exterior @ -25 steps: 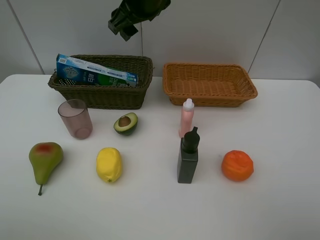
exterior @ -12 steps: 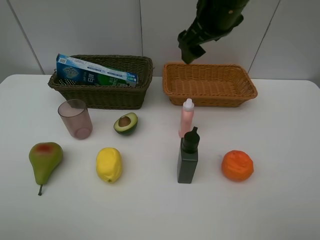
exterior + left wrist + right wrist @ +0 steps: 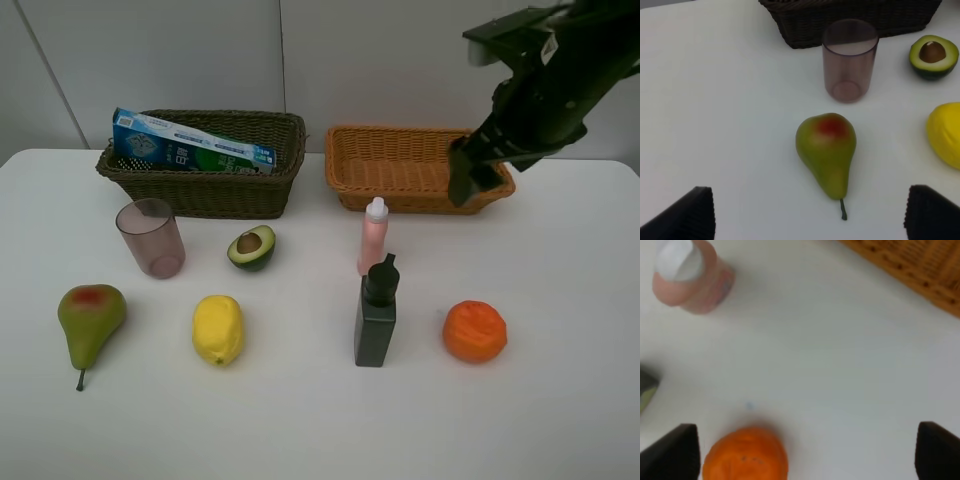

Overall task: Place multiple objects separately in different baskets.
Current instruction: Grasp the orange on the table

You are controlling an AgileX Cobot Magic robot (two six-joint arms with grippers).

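Note:
The blue-green toothpaste box [image 3: 190, 145] lies in the dark olive basket [image 3: 205, 190]. The light tan basket [image 3: 418, 170] holds nothing. On the table stand the mauve cup [image 3: 151, 238], halved avocado [image 3: 252, 246], pear [image 3: 89, 318], lemon [image 3: 218, 329], pink bottle [image 3: 373, 236], dark bottle [image 3: 375, 313] and orange [image 3: 475, 331]. My right gripper [image 3: 463, 185] hangs open above the tan basket's right front part; its wrist view looks down on the orange [image 3: 746, 456] and the pink bottle [image 3: 690, 277]. Open too, my left gripper [image 3: 807, 212] hovers on the near side of the pear [image 3: 826, 150], tilted toward it and the cup [image 3: 850, 60].
The white table [image 3: 560, 400] ends at a pale panelled wall behind the baskets. The left wrist view also catches the avocado [image 3: 933, 55], the lemon [image 3: 946, 132] and the dark basket's wall [image 3: 850, 17]. The left arm does not show in the exterior high view.
My right arm has swung from above the dark basket across to the right and dropped lower, now over the tan basket's right end. Nothing on the table has moved.

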